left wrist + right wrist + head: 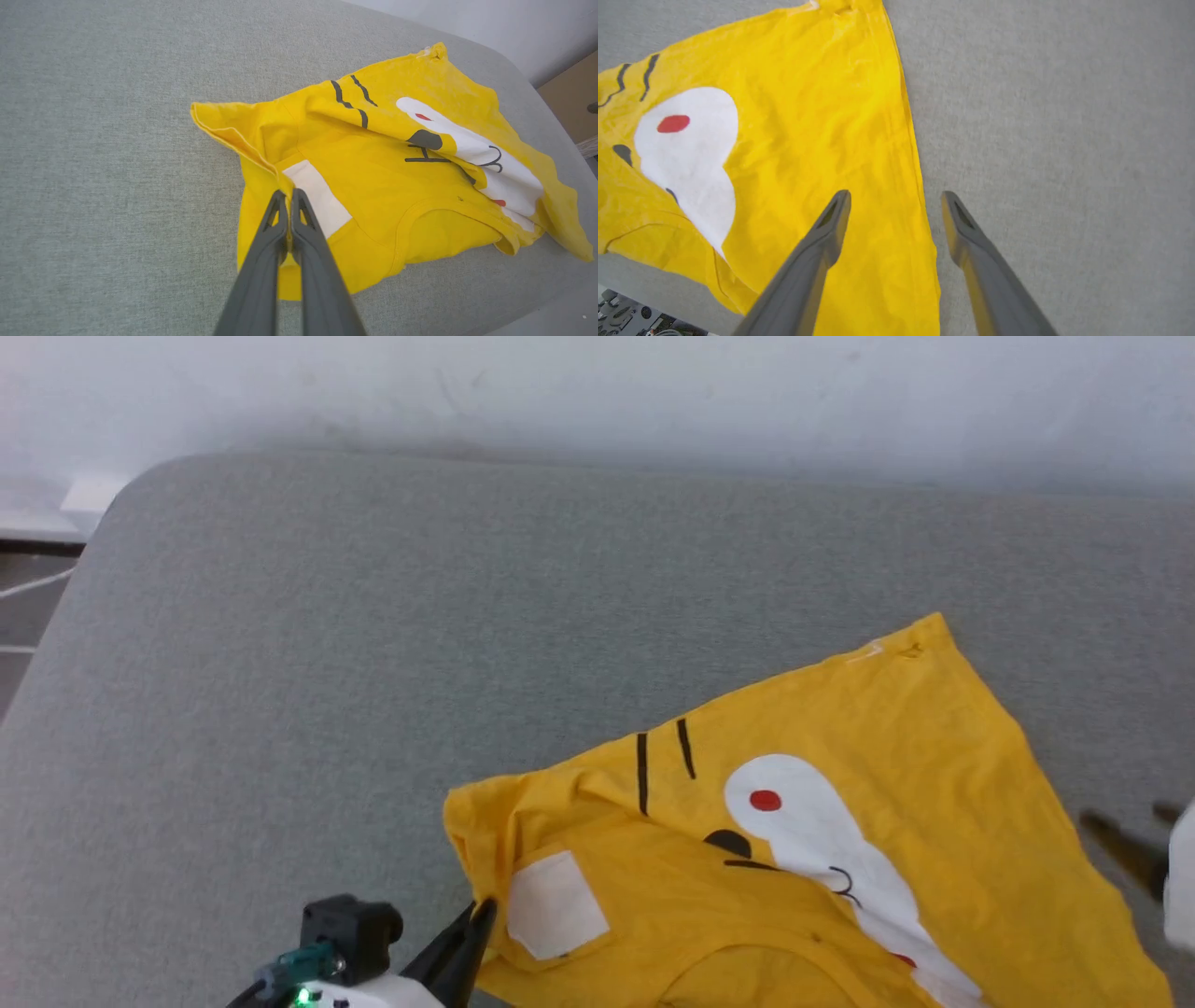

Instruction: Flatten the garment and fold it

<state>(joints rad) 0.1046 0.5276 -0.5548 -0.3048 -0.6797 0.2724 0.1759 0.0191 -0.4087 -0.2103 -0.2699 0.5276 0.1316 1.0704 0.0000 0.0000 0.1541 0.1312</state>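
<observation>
One big grey cloth-covered surface (373, 616). On it, toward front right, bright yellow cloth T-shirt with tiger face (887, 737), partly folded over. Right dark long-fingered gripper (896, 200): fingers wide apart over shirt's side edge. Left dark long-fingered gripper (288, 193): fingers pinched together on shirt's edge beside white patch (317, 198).

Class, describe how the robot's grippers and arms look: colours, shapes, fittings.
Both the left gripper and right gripper have two long, dark grey, tapering fingers with slotted tips. The left wrist is white, carrying a black block, a teal connector and a green light.
</observation>
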